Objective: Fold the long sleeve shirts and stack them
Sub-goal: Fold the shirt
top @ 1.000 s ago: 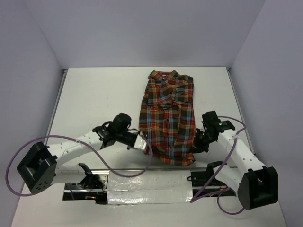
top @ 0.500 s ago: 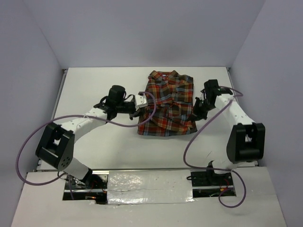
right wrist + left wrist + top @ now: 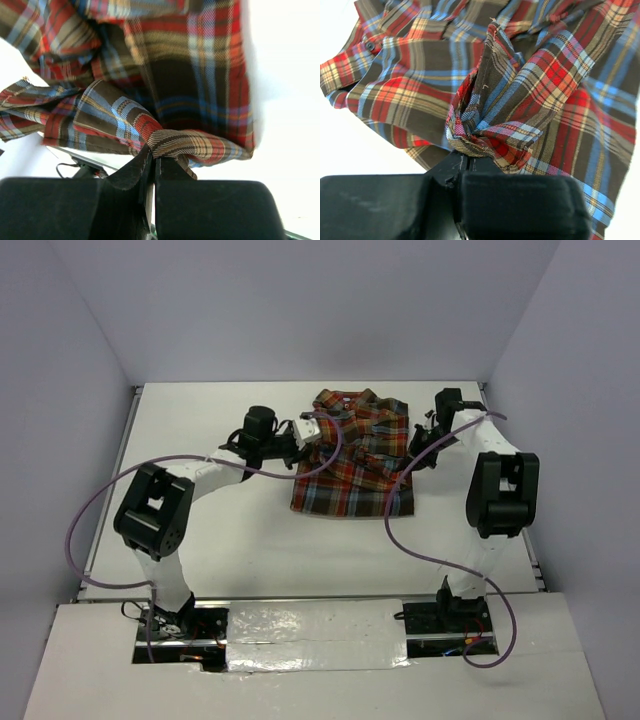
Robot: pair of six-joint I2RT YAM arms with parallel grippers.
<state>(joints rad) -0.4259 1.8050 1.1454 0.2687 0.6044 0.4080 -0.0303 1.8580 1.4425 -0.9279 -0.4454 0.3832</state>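
White walls are closing in a pale surface [image 3: 200,530], and the plaid shirt [image 3: 352,455] is lying toward its far side, right of centre. Its lower half is doubled up over the chest and its collar [image 3: 345,400] is pointing at the back wall. Both arms are reaching far out, one flanking each side of the garment. The left pincer [image 3: 312,428] is sitting at the shirt's left edge near the shoulder, and the right pincer [image 3: 418,440] is sitting at the right edge. Each is clamped tight on a bunched pinch of plaid cloth, with the fabric twisting into a small knot right at the jaws.

Those knots are the likeliest trouble. If the pincers are opening while the cloth is wadded like this, the top layer is probably settling in lumps rather than flat, and the edges are ending up crooked. A fold of fabric could also be catching on a finger as an arm is backing off, dragging the layer along and undoing the fold. Uneven pulling between the two sides would be skewing the upper half against the lower one. A purple cable [image 3: 338,445] from the left arm is looping over the shirt's left part and could be sweeping across the cloth as that arm is retreating.
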